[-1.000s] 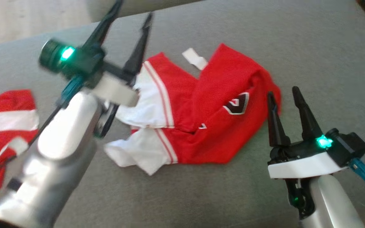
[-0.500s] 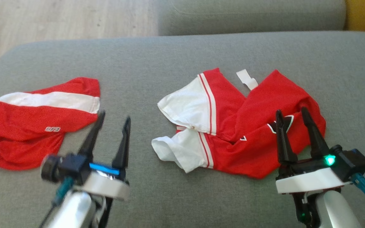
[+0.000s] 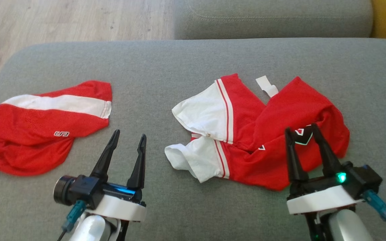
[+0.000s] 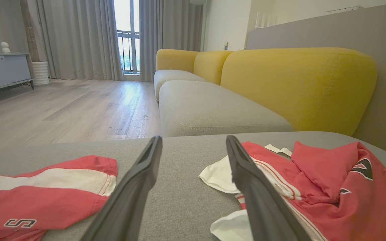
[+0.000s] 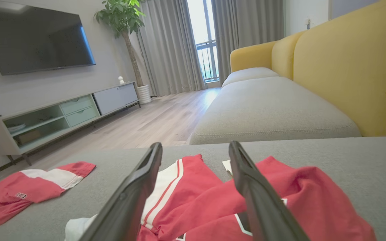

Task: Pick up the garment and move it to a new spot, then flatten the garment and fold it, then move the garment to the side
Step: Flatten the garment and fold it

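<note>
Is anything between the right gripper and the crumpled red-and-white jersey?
Nothing visible. The right gripper, jaws open, is at the near right edge of the jersey with nothing between them. The left gripper, also open, has just bare grey cushion between it and the white sleeves; the other red garment lies off to its left.

Red-white jersey: thin matt cloth. Grey sofa seat: coarse woven fabric, matt. Floor: pale wood planks w/ slight sheen. Yellow backrest: textured cloth.

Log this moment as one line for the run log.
left claw: open, empty | right claw: open, above red jersey | second red garment: lying left on grey cushion
</note>
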Available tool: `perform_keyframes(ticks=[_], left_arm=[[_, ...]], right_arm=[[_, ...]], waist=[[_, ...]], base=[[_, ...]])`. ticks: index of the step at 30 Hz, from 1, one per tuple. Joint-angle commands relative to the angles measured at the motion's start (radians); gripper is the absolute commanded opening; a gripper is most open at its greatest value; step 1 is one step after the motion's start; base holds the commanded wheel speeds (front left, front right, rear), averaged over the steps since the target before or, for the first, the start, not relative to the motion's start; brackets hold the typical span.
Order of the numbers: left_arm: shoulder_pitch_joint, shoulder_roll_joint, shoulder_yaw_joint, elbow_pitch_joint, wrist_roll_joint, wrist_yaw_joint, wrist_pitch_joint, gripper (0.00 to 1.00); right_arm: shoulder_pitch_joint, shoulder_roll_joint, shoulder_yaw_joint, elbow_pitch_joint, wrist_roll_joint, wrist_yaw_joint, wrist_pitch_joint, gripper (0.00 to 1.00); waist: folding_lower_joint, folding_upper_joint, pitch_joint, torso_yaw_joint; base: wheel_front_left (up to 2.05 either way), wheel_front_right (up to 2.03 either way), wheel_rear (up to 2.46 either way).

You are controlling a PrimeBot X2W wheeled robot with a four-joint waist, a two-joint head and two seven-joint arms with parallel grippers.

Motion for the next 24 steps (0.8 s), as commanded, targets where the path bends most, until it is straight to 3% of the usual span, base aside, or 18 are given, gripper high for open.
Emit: perform_keyframes(ticks=[1, 6, 12, 24], left_arm=[[-0.04, 0.002, 0.05, -0.025, 0.012, -0.007, -0.009, 1.0], [-0.046, -0.022, 0.057, -0.007, 0.026, -0.031, -0.009, 1.0], [-0.068, -0.065, 0.07, 0.025, 0.04, -0.068, -0.009, 1.0], [-0.068, -0.118, 0.117, 0.069, 0.073, -0.111, -0.009, 1.0]], right_arm=[[-0.044, -0.003, 0.038, -0.026, -0.024, 0.008, -0.011, 1.0], [-0.095, -0.003, 0.118, 0.057, -0.091, 0.008, 0.001, 1.0], [-0.23, -0.007, 0.195, 0.212, -0.148, 0.008, 0.131, 1.0], [-0.364, -0.043, 0.229, 0.444, -0.102, 0.008, 0.22, 1.0]], waist=[[0.0001, 0.0, 0.011, 0.01], [0.0001, 0.0, 0.037, 0.042], [0.0001, 0.0, 0.081, 0.112], [0.0001, 0.0, 0.104, 0.198]], base=[[0.0, 0.0, 0.0], [0.0, 0.0, 0.0], [0.0, 0.0, 0.0], [0.0, 0.0, 0.0]])
